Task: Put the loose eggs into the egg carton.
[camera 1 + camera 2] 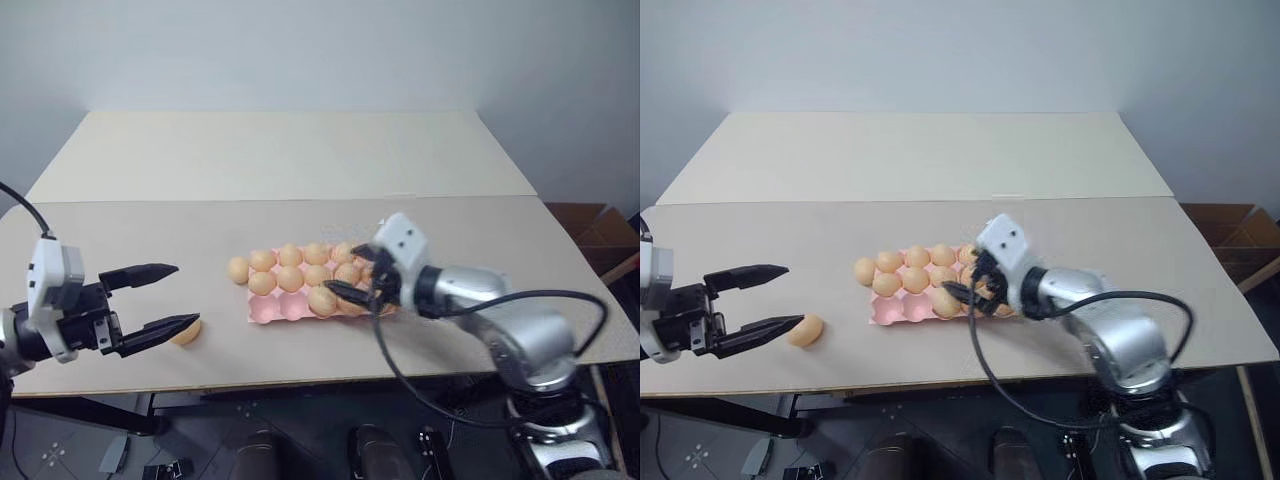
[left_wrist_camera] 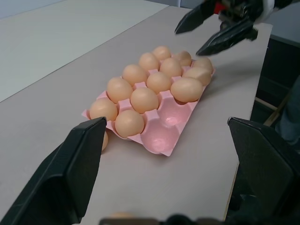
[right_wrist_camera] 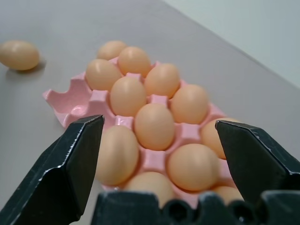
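Observation:
The pink egg carton (image 1: 268,312) lies near the table's front middle, with eggs in most cups and two cups at its front left bare. One loose egg (image 1: 186,331) rests on the table just under the lower fingertip of my open left gripper (image 1: 185,294). Another loose egg (image 1: 238,269) sits against the carton's left end. My right gripper (image 1: 345,272) hovers open and empty over the carton's right part, just above a front-row egg (image 1: 322,300). The right wrist view looks down on the filled cups (image 3: 153,125) between the open fingers.
The pale table (image 1: 300,160) is made of two boards with a seam running across behind the carton. Its front edge runs close below both grippers. A brown cardboard box (image 1: 600,230) stands on the floor off the right side.

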Robot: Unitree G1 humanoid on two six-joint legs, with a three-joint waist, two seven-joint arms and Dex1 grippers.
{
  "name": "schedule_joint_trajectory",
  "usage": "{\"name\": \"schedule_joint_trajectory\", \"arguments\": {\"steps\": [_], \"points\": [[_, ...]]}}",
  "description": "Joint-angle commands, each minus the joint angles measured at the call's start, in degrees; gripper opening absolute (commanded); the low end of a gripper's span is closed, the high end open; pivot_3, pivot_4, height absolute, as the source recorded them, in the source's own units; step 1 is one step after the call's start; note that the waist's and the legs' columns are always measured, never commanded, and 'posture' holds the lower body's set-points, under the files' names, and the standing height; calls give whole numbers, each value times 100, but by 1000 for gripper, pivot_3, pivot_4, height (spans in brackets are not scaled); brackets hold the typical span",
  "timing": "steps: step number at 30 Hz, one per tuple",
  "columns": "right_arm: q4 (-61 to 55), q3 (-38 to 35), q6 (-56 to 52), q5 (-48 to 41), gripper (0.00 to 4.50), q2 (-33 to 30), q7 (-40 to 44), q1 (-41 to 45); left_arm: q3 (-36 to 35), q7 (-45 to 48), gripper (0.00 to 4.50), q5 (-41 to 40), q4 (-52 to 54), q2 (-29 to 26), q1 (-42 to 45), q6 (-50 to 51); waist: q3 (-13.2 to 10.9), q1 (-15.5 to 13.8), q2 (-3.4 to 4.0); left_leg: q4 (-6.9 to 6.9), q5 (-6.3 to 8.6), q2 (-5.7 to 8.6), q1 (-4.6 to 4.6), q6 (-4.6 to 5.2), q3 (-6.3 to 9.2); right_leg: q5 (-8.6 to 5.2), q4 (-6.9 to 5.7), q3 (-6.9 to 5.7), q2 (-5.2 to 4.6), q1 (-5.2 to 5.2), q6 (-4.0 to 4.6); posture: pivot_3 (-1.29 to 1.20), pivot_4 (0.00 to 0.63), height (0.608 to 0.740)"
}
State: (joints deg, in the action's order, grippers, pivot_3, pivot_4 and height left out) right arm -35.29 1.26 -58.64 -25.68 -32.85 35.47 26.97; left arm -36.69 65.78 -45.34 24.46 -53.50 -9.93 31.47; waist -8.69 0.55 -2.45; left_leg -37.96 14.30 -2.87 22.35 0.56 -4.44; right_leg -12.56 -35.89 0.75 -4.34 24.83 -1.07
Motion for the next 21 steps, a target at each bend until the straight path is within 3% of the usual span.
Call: {"name": "schedule_joint_trajectory", "arguments": {"steps": [1,5,9,21], "points": [[-79,-739,567,-239,4465,-514,581,-332,-321,38,4500,-68,55,-33,-124,3,0,7,-1,0,1,0,-2,1,0,0,2,0,0,-3,0,0,150,740],[485,-1703,1950,-306,4465,-1298,1911,-1401,-494,-9,4500,-133,41,-4,-315,106,1,6,-2,1,2,-1,-4,4,2,-3,4,-1,2,-7,-3,0,150,740],[1113,-2053,2931,-261,4465,-1614,2687,-2097,-663,-43,4500,-174,84,25,-425,179,0,32,-3,1,2,-2,-27,4,2,-8,3,0,3,-29,-9,0,150,740],[1595,-1858,3397,-296,4465,-1702,2750,-1914,-799,-246,4500,-256,322,200,-631,162,-1,9,-2,0,2,-4,-59,3,-5,-36,-1,10,1,-52,8,0,150,740]]}}
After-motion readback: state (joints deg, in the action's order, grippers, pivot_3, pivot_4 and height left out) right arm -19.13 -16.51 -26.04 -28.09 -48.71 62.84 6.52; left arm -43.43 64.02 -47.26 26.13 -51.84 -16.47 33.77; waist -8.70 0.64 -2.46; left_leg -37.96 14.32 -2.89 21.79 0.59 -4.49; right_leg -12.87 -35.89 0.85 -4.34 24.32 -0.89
